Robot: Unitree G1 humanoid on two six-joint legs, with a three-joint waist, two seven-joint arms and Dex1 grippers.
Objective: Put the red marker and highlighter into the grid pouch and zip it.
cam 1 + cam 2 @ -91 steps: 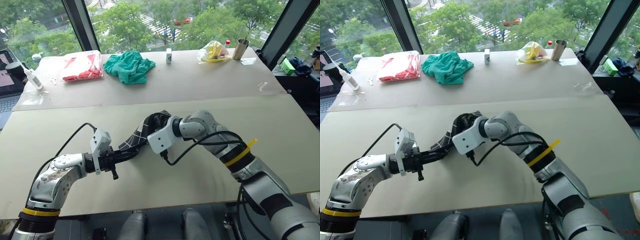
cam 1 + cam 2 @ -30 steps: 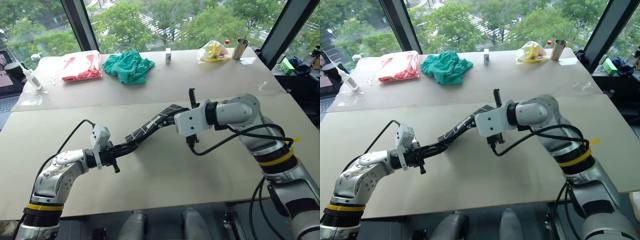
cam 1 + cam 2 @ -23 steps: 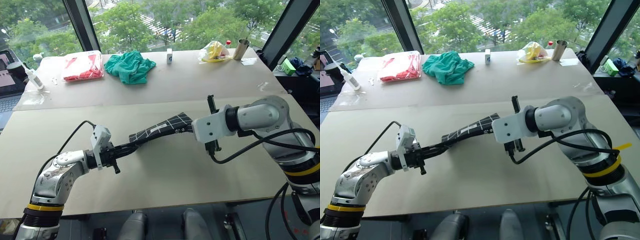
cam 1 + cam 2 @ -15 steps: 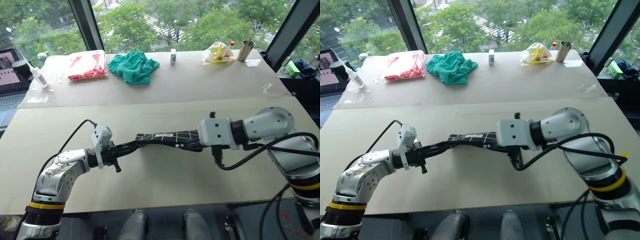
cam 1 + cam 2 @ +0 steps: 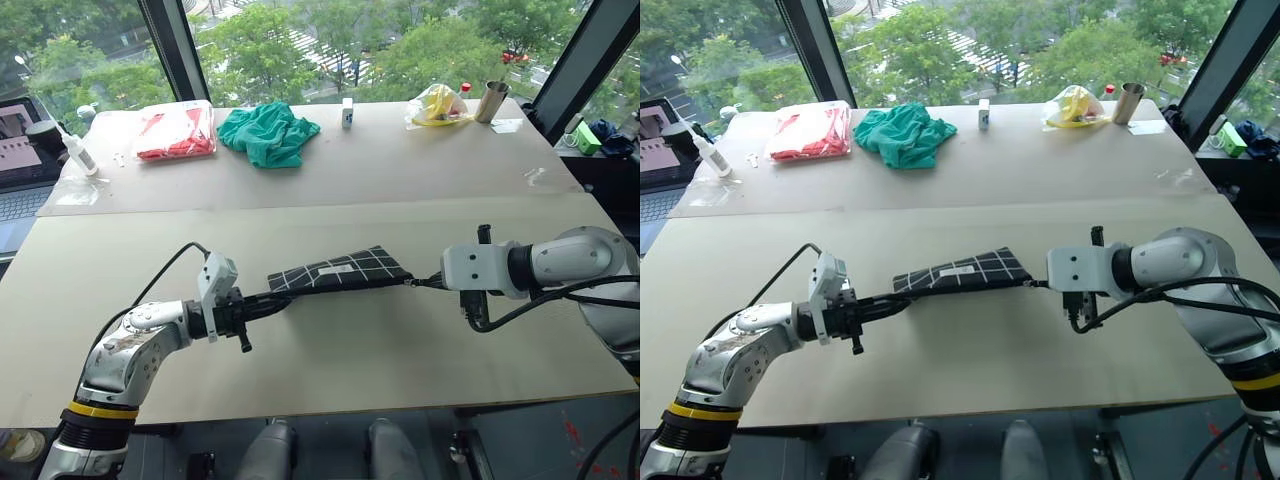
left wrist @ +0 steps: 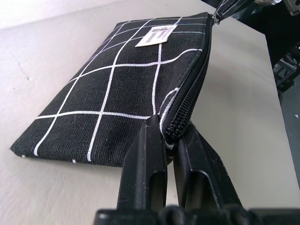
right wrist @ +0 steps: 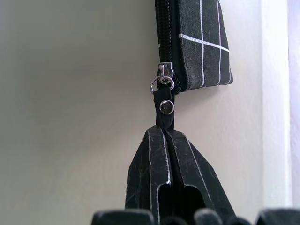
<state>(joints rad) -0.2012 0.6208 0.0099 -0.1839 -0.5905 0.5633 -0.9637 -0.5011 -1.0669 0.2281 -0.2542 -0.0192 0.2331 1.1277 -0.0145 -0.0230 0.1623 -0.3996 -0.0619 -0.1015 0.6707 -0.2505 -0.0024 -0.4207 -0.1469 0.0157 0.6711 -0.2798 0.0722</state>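
Black grid pouch [image 5: 338,271] pinched between closed left gripper [image 6: 169,136] and right gripper [image 7: 165,129] clamped on its zipper tab [image 7: 165,110]

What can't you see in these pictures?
- Anything inside the grid pouch: its black fabric hides it in every view.
- The words on its white label: too small, left wrist view.
- What the yellow bag at the table's far edge holds: too small, eye views.

Your two head eyes look forward and down over the near table [image 5: 330,370], sharing almost the same scene. Your left wrist camera sits close behind the grid pouch [image 6: 126,89], looking along it. Your right wrist camera faces its zipper pull tab [image 7: 165,110], very near.
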